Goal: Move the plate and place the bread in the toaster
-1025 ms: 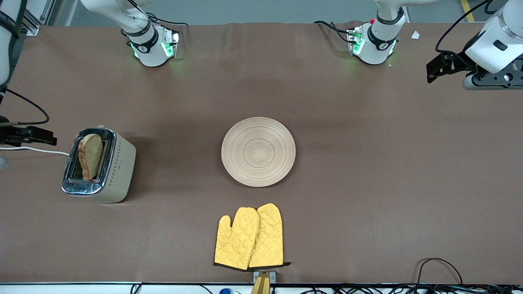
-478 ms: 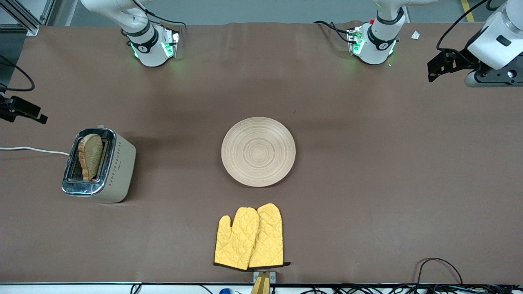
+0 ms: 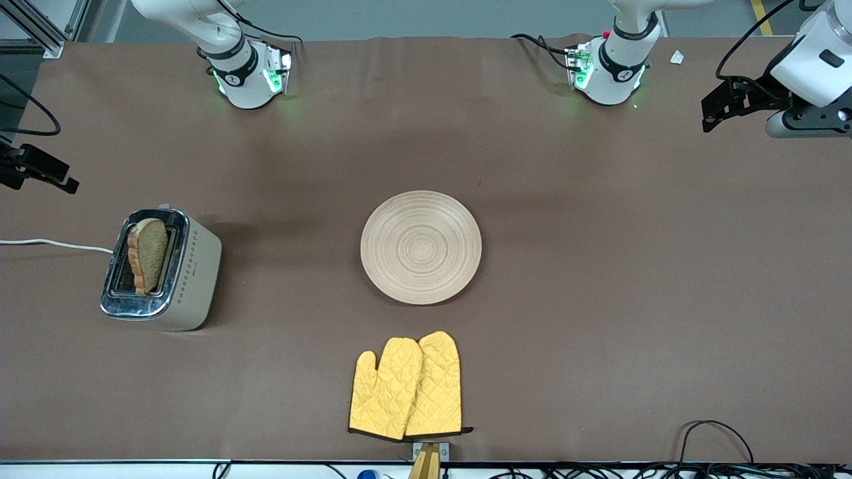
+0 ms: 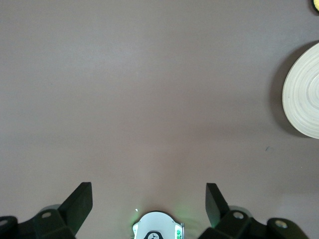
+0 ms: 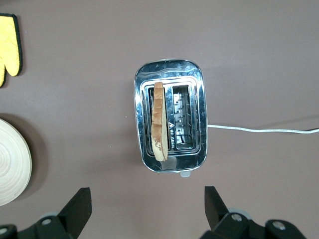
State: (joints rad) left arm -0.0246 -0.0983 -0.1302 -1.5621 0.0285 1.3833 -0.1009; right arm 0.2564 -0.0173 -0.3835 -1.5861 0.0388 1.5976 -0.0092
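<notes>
Yellow oven mitts [image 3: 406, 387] lie at 6 o'clock of the plate [image 3: 421, 247]; the bread [image 3: 149, 255] stands in my toaster's [image 3: 162, 269] slot. My left gripper [image 4: 148, 199] and right gripper [image 5: 147, 203] hover spread wide.

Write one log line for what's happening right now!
bread: in toaster slot | plate: empty | left end effector: open | right end effector: open

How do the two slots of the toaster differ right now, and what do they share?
On the toaster, one slot holds the bread, standing on edge with its crust above the chrome top; the other slot is empty, its wire guides showing. In the front view the filled slot lies closer to the plate. Both are long, narrow, parallel openings in the same shiny top.
</notes>
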